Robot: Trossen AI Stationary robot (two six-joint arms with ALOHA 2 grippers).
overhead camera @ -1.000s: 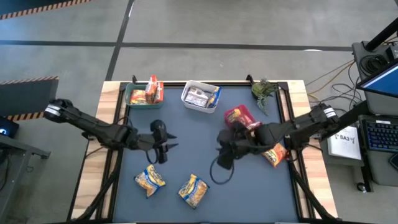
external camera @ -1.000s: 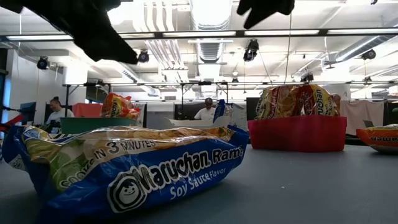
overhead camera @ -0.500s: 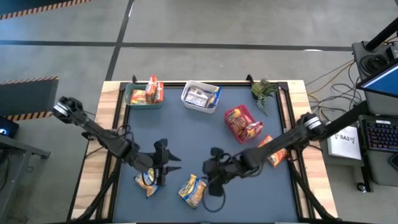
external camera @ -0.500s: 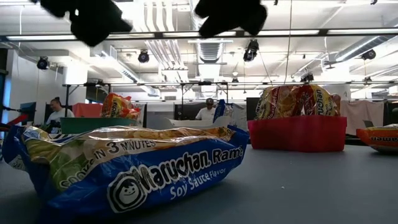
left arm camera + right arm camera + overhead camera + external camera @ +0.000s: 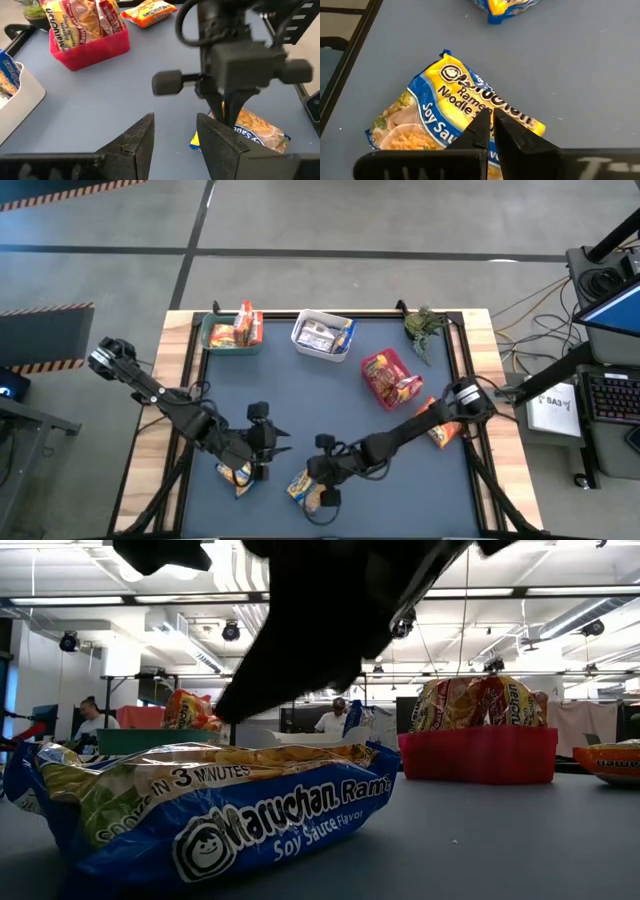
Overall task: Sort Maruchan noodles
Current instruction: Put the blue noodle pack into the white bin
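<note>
Two blue-and-yellow Maruchan noodle packets lie flat near the table's front edge: a left one (image 5: 238,473) and a right one (image 5: 310,488) (image 5: 465,120). My right gripper (image 5: 322,472) (image 5: 492,122) is shut, slanting down, with its tips at the right packet's printed face. My left gripper (image 5: 265,443) (image 5: 175,135) hovers open just above and beyond the left packet, with nothing between its fingers. An orange packet (image 5: 440,430) lies at the right, partly under my right arm. My right gripper comes at the right packet's top face (image 5: 470,107) from above and from the table's right, slanting down, fingers shut. The packet lies flat on the table. I cannot tell whether the tips touch it or have any film between them.
Three bins stand along the far side: a green bin (image 5: 230,335) with orange packets, a white bin (image 5: 322,337) with silver and blue ones, a red bin (image 5: 388,378) with red ones. A small green plant (image 5: 425,328) sits at the far right corner.
My right gripper has swung from beside the red bin toward the table's near edge and left, dropping and tipping down onto the right packet. My left gripper has moved toward the near edge to stand over the left packet. The packets have not moved.
</note>
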